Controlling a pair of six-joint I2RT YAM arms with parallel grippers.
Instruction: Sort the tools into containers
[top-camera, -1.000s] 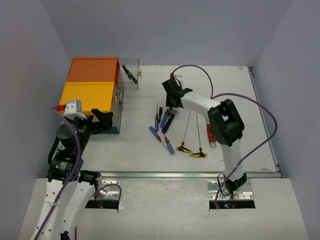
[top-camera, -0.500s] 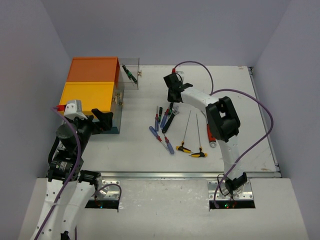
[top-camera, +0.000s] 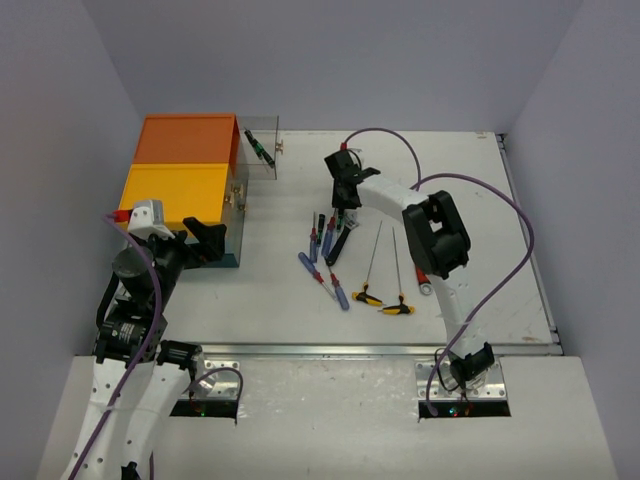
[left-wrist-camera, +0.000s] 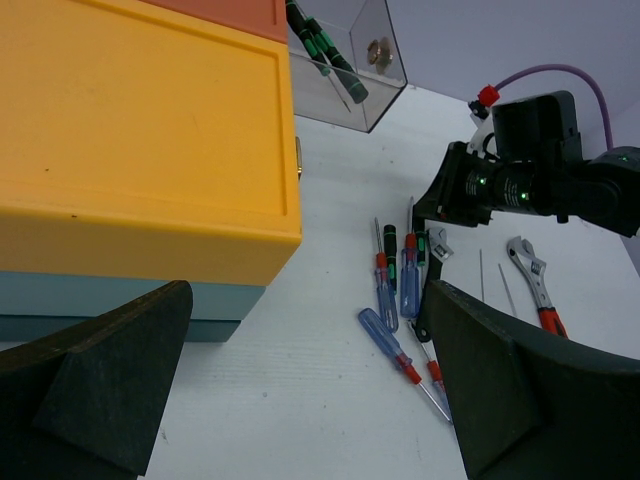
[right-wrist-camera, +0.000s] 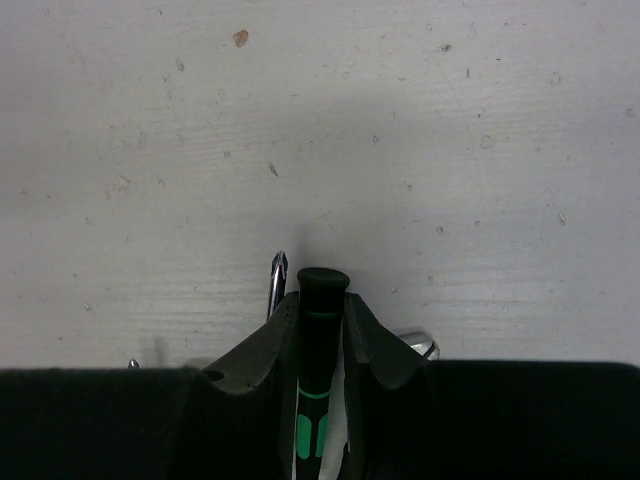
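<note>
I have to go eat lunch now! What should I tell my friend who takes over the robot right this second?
Left gripper: open, holding nothing, beside the yellow-topped box.
Right gripper: shut on a black-and-green screwdriver at the tool pile.
Containers: the orange-topped box sits behind the yellow one, and its clear drawer is pulled out.
Done: green-and-black screwdrivers lie in that drawer.
Left: blue screwdrivers, two yellow T-handle keys and a red-handled wrench lie on the table.
</note>
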